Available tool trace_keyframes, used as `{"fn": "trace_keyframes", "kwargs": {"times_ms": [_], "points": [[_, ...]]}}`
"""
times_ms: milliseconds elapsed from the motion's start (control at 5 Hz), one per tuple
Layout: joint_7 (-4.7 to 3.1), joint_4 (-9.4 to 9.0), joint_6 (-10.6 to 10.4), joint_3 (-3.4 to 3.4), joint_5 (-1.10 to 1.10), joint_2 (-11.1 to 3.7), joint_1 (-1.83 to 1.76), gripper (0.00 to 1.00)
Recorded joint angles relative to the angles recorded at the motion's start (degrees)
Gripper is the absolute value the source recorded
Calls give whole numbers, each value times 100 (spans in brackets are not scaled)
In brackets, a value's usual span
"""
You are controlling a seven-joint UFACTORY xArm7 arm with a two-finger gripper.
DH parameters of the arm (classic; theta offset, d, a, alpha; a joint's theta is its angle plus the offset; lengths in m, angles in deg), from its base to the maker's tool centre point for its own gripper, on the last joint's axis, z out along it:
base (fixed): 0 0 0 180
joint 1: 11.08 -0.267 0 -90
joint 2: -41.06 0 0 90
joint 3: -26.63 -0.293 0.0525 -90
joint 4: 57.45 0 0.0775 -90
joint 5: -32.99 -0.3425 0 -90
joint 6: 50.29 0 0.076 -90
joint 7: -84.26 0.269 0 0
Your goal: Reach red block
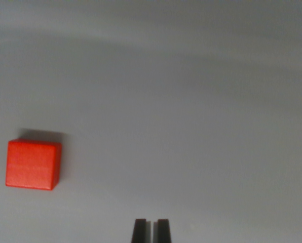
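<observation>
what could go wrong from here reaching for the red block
1. The red block sits far toward the wrist view's left, while the pincer is at bottom centre; a straight advance would likely miss it.
2. The fingertips look nearly together, so if a grasp follows they may bump or push the block rather than straddle it.
3. The block is close to the picture's left edge and could slip out of view.

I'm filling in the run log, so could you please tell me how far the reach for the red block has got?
Done: the block is in view, on the wrist view's left. In hand: the claw, fingertips nearly together, sits at the bottom centre, clear of the block. Left: moving toward the wrist view's left until the claw reaches the block.
</observation>
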Motion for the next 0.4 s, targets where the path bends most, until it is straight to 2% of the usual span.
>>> {"fn": "trace_keyframes", "kwargs": {"times_ms": [200,400], "points": [[-18,-109,-272,-65,-9,-176,-74,0],[-18,-109,-272,-65,-9,-176,-74,0]]}}
